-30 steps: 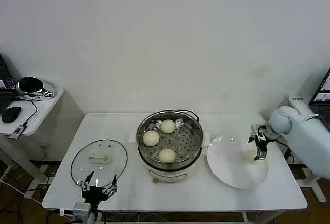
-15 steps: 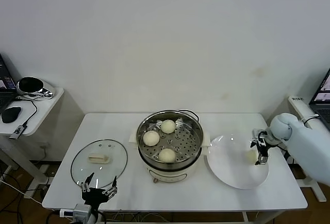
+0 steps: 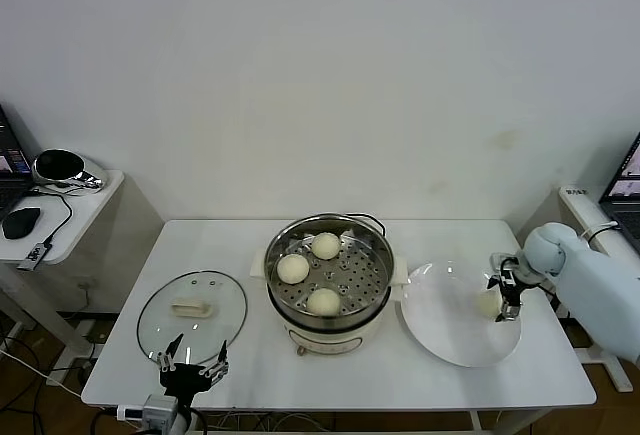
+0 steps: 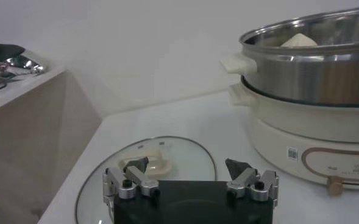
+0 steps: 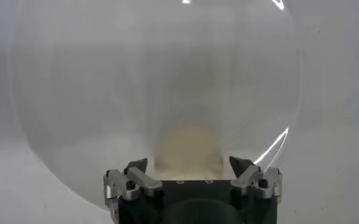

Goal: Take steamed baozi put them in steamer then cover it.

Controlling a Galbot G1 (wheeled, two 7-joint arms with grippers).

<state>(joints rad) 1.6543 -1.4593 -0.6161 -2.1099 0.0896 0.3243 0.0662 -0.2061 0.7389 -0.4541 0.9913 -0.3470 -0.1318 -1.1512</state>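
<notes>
White table [image 3: 250, 240] w/ plain pale wall behind; steamer [image 3: 328, 284] sits mid-table w/ three steamed baozi [image 3: 293, 268] on its perforated tray, cover [image 3: 192, 314] lies flat nr front-left corner, white plate [image 3: 440, 320] toward right edge. Right gripper [image 3: 505, 298] over plate's right side, fingers spread either side of 4th bun [image 3: 488, 303], not visibly squeezing it. Left gripper [image 3: 190, 373] hangs at front-left edge beside cover, fingers spread, holding nothing; side desk [image 3: 85, 210] w/ mouse [image 3: 21, 222] off table's left.
</notes>
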